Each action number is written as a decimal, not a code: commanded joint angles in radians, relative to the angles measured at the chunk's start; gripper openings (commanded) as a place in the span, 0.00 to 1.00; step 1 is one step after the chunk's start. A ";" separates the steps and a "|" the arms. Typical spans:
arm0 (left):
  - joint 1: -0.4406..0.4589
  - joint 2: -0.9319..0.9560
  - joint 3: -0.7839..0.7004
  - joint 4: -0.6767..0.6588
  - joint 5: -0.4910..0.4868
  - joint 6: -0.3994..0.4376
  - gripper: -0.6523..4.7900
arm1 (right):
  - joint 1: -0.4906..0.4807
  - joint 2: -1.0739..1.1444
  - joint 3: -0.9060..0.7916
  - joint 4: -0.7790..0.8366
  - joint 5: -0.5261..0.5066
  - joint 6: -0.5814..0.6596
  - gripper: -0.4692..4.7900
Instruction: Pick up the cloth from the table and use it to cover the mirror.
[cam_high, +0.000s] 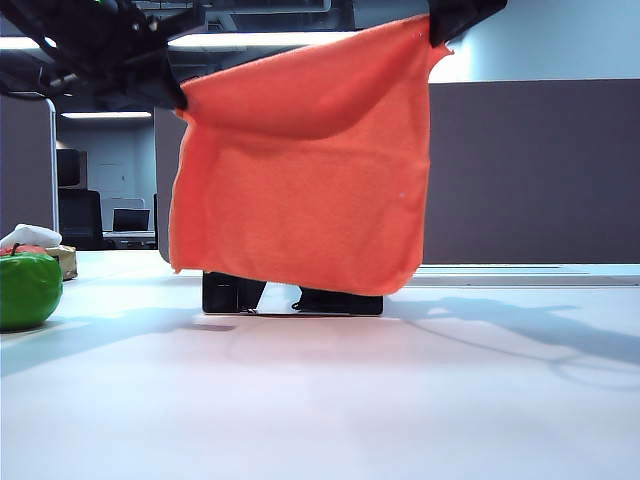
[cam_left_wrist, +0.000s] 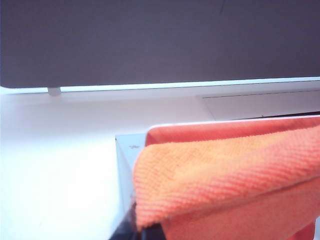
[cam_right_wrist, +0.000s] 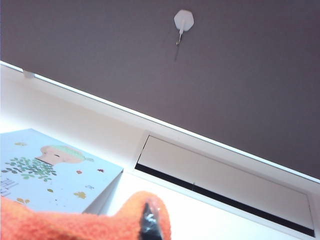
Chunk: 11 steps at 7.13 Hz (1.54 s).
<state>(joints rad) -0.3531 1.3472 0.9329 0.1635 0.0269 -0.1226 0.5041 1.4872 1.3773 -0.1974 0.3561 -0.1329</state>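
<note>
the cloth hangs spread before the mirror, hiding all but its base. left gripper and right gripper each pinch an upper corner; lower both evenly, keeping it centred.

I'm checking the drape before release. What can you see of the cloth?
The cloth is a bright orange, fuzzy microfibre square, hanging spread out in front of the mirror and hiding all but its dark base. The left gripper is shut on one top corner, the right gripper on the other. The top edge sags and folds between them; the bottom hem hangs clear of the table.
</note>
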 joint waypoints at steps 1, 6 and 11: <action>0.000 0.026 0.004 0.014 0.002 -0.010 0.11 | -0.001 0.022 0.005 0.007 0.008 -0.002 0.08; 0.000 0.020 0.130 0.135 -0.005 0.021 0.11 | -0.001 0.027 0.009 0.181 0.008 -0.058 0.08; 0.000 0.104 0.166 0.058 -0.080 -0.005 0.11 | -0.085 0.029 0.008 0.177 -0.010 0.010 0.08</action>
<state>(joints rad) -0.3550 1.4517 1.0855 0.2043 -0.0364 -0.1253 0.4217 1.5215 1.3804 -0.0357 0.3477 -0.1284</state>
